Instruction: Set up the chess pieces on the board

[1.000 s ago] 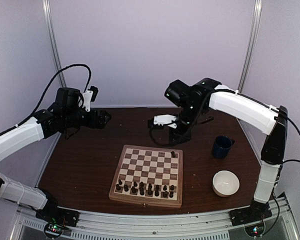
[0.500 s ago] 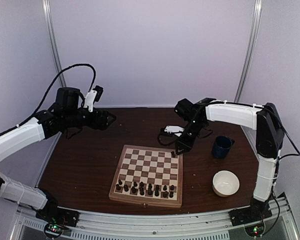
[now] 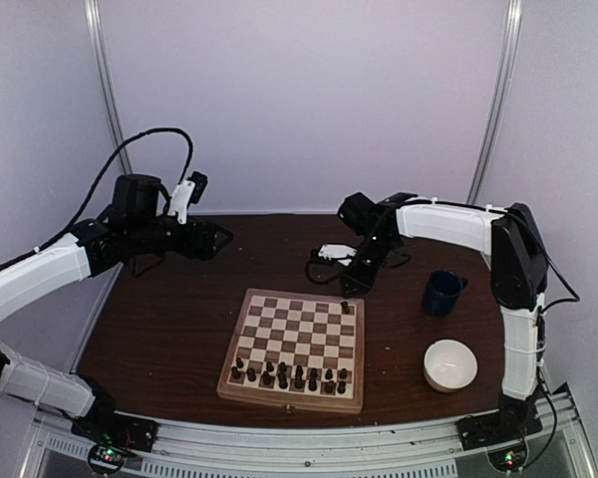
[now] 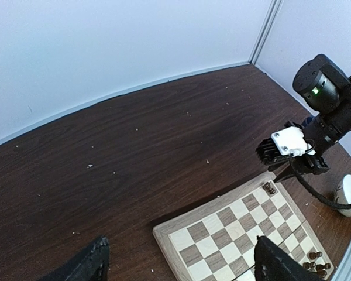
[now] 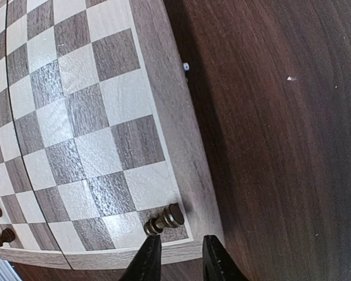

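The board [image 3: 294, 344] lies in the middle of the dark table. Several dark chess pieces [image 3: 289, 376] stand along its near rows, and a few of them show at the left edge of the right wrist view [image 5: 3, 234]. One lone piece [image 3: 345, 307] sits on the far right corner square [image 5: 164, 219]. My right gripper [image 3: 351, 287] hovers low just beyond that corner. Its fingers are a narrow gap apart with nothing between them [image 5: 180, 260], and the piece lies just ahead of the left fingertip. My left gripper [image 3: 217, 239] hangs wide open and empty over the far left of the table [image 4: 181, 269].
A dark blue mug [image 3: 444, 292] stands right of the board, and a white bowl [image 3: 449, 363] sits nearer the front right. The right arm's wrist [image 4: 316, 123] reaches over the board's far right corner. White walls close the back and sides.
My right gripper has dropped from high above the table to just behind the board's far right corner. The left gripper has drifted slightly to the right. The corner piece has stayed put.
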`<state>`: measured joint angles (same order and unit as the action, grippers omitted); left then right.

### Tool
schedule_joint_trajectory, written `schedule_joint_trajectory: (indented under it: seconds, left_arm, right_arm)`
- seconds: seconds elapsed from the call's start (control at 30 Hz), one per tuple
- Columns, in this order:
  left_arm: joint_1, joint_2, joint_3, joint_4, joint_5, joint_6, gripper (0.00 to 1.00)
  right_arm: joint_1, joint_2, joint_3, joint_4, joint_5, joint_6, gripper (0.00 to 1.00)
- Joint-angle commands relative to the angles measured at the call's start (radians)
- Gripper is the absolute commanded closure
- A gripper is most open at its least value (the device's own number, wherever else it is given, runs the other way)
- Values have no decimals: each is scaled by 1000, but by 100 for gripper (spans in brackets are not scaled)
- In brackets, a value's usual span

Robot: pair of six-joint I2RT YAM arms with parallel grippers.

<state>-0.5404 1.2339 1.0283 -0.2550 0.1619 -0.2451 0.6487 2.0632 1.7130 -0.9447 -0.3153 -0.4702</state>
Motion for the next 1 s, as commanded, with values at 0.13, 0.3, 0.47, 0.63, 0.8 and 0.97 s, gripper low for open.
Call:
schedule_joint_trajectory:
  seconds: [0.13, 0.3, 0.47, 0.63, 0.8, 0.97]
  left_arm:
    - [0, -6, 18, 33, 32, 1, 15]
    - [0, -14, 17, 35, 30, 0, 15]
    - [0, -13, 16, 34, 31, 1, 15]
    - [0, -13, 16, 35, 31, 1, 16]
    - [1, -11, 18, 34, 35, 1, 16]
    - [0, -8, 18, 33, 36, 0, 16]
  right_arm:
    - [-10, 7, 14, 15, 165, -206, 71]
    - [-9, 22, 8, 23, 186, -245, 71]
    - [9, 55, 7, 11, 181, -266, 70]
    - [25, 70, 5, 9, 181, -282, 69]
    - [37, 77, 4, -11, 161, -317, 68]
    - [55, 98, 26, -63, 105, -350, 66]
